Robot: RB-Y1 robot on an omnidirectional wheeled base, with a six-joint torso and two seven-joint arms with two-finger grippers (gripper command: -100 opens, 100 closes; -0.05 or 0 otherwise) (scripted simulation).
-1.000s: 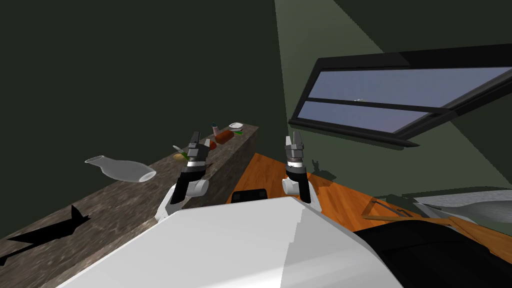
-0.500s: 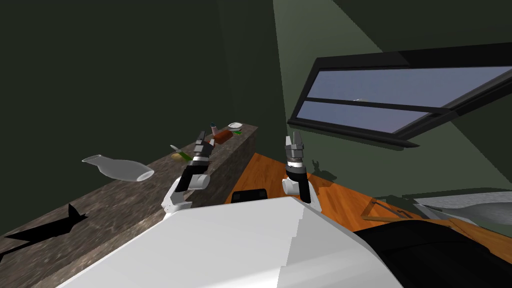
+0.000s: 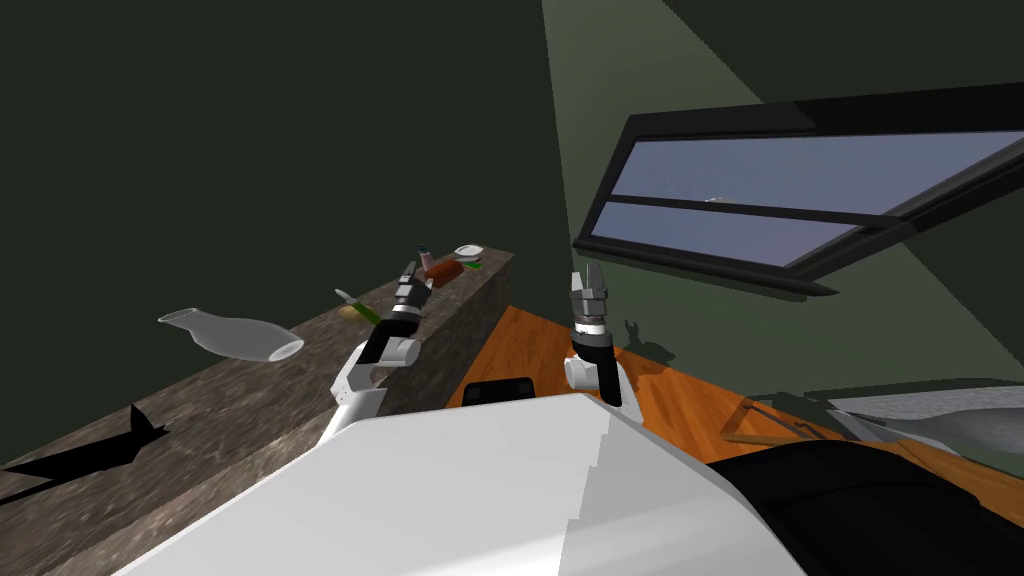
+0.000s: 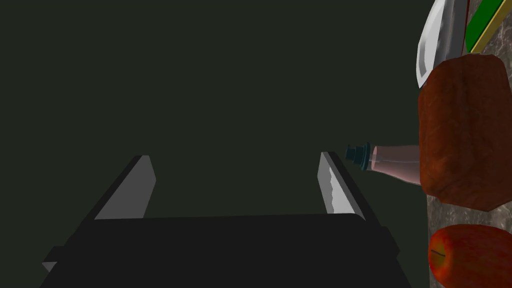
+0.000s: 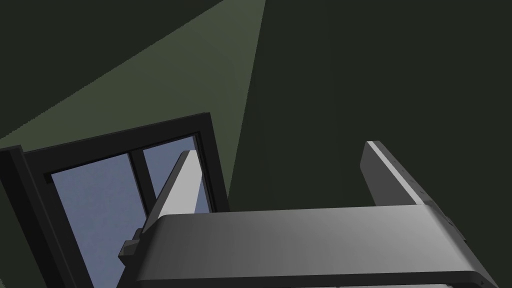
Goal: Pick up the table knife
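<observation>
The robot's L gripper (image 4: 234,165) has its two fingers spread wide w/ nothing btw. them, so it holds nothing. It is above the stone counter (image 3: 200,420), toward the far end, and faces the dark wall behind it.

Just off the outer side of one finger, not touching it, is a pinkish bottle (image 4: 392,164) w/ a teal cap. The bottle is partly hidden by a brown loaf-like thing (image 4: 465,130). A red apple (image 4: 470,255) lies nr the gripper body on the same side. Beyond the loaf, at the counter's far end, are a pale dish (image 4: 437,42) and a green strip w/ a yellow edge (image 4: 487,20).

A small green bottle-like thing w/ a pale top shows in the head view. It stands on the counter, close to the L gripper and to its left. It is too small to tell more. A yellowish thing (image 3: 352,312) is just beside it. Further along the counter toward the robot, a pale carafe (image 3: 235,337) stands upright.

The R gripper (image 5: 281,160) is raised beside the counter's far end, over the orange floor (image 3: 530,350). Its fingers are also wide apart and empty.
</observation>
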